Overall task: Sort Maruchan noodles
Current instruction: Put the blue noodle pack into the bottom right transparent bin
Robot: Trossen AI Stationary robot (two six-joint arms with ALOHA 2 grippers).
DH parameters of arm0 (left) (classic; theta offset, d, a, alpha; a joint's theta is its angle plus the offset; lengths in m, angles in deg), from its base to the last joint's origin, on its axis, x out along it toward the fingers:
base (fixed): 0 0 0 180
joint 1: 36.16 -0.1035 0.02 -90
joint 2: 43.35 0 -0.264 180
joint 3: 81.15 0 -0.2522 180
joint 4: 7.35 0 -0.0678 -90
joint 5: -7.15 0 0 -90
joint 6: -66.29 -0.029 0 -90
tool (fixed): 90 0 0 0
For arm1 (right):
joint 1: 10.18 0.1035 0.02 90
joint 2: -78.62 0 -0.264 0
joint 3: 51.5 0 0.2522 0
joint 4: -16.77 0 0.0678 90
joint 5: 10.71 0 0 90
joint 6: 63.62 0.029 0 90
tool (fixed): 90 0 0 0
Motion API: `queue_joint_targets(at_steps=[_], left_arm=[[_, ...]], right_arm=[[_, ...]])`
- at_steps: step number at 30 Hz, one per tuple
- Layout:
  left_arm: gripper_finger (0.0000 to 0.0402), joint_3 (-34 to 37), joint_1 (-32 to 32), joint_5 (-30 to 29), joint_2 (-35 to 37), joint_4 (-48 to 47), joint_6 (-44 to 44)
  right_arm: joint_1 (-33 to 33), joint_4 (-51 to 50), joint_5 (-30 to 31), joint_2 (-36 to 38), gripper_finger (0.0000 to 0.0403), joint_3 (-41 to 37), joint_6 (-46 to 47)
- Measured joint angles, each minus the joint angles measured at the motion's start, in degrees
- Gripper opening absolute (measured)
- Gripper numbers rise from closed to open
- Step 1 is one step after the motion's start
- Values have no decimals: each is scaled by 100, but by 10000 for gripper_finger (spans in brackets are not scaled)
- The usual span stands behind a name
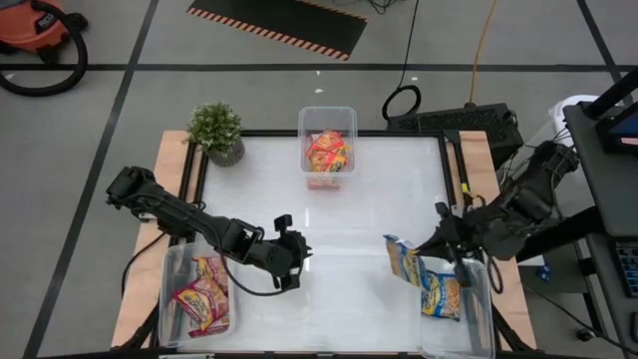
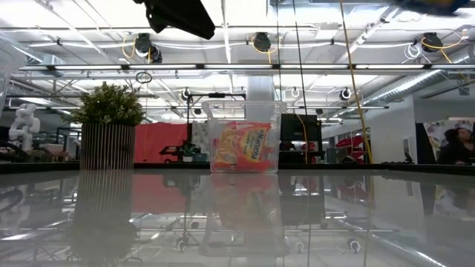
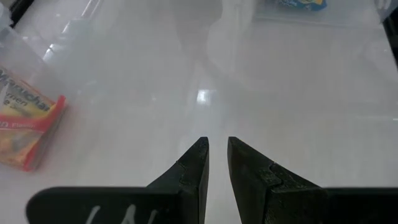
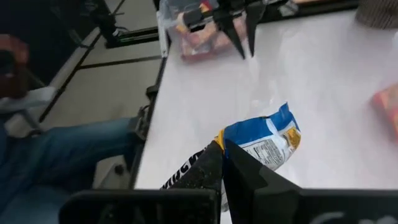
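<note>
Gripping a yellow-blue packet (image 1: 401,261) of Maruchan noodles by one corner, the right gripper (image 1: 440,242) holds it at the near right of the counter (image 1: 349,214), just beside the left wall of the right bin (image 1: 486,317). In the right wrist view the dark fingers (image 4: 208,163) are clenched on the packet (image 4: 264,142), whose blue-and-yellow end sticks out over the white surface. Another yellow-blue packet (image 1: 440,292) lies in that clear bin just to its right.

At the near left, the left bin (image 1: 169,299) holds red-and-yellow packets (image 1: 202,296); the left wrist view shows a packet in the far middle bin through the clear wall. A third clear bin (image 1: 327,116) stands at the far middle of the counter with red-orange packets (image 1: 328,152) in it, and the low view shows it (image 2: 215,122) upright with those packets (image 2: 243,145) leaning inside.

The left gripper (image 1: 296,259) sits low over bare counter near the middle, just right of the left bin, its fingers (image 3: 193,163) drawn nearly together with only a thin gap and nothing between them.

A potted plant (image 1: 218,132) stands at the far left corner of the counter. Beyond the counter's far edge, a black-and-orange striped mat (image 1: 284,22) lies on the floor, and a red vacuum (image 1: 35,28) sits at the far left.
</note>
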Motion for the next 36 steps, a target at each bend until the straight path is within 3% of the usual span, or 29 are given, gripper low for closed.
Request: queue_joint_targets(at_steps=[13, 18, 36], left_arm=[[65, 0, 73, 73, 2, -2, -50], [65, 0, 80, 75, 2, 0, -50], [65, 0, 78, 68, 4, 2, -52]], right_arm=[[789, -1722, -1197, -3, 0, 827, 2059], [1076, -2032, -1192, -128, 0, 827, 2792], [1841, -2008, -1185, -1098, 0, 825, 3628]])
